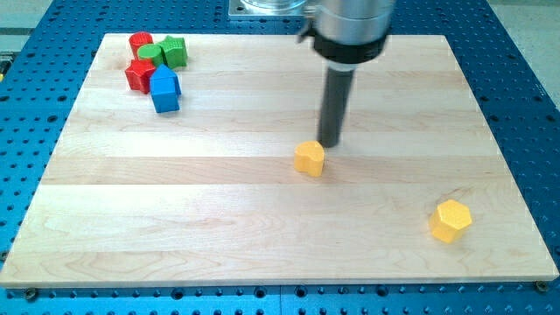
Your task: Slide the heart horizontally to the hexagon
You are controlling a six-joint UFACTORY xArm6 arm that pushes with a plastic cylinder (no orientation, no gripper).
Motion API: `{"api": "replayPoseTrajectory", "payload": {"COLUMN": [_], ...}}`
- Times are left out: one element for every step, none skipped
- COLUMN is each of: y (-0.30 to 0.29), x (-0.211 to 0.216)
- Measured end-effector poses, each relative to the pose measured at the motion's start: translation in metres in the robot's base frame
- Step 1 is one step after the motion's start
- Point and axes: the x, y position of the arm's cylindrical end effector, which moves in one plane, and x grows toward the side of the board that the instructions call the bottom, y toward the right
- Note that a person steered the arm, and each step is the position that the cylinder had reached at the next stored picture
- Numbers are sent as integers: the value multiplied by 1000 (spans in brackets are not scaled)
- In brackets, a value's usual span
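Note:
A small yellow heart block lies near the middle of the wooden board. A yellow hexagon block lies toward the view's lower right. My tip stands just up and to the right of the heart, very close to it or touching its upper right corner. The hexagon is well to the right of the heart and lower.
A cluster of blocks sits at the view's upper left: a red block, a green round block, a green block, a red star-like block and a blue block. Blue perforated table surrounds the board.

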Motion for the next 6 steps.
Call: {"api": "replayPoseTrajectory", "payload": {"y": [18,92,46,-3,-33,1], "x": [34,51,39,21,20,54]}}
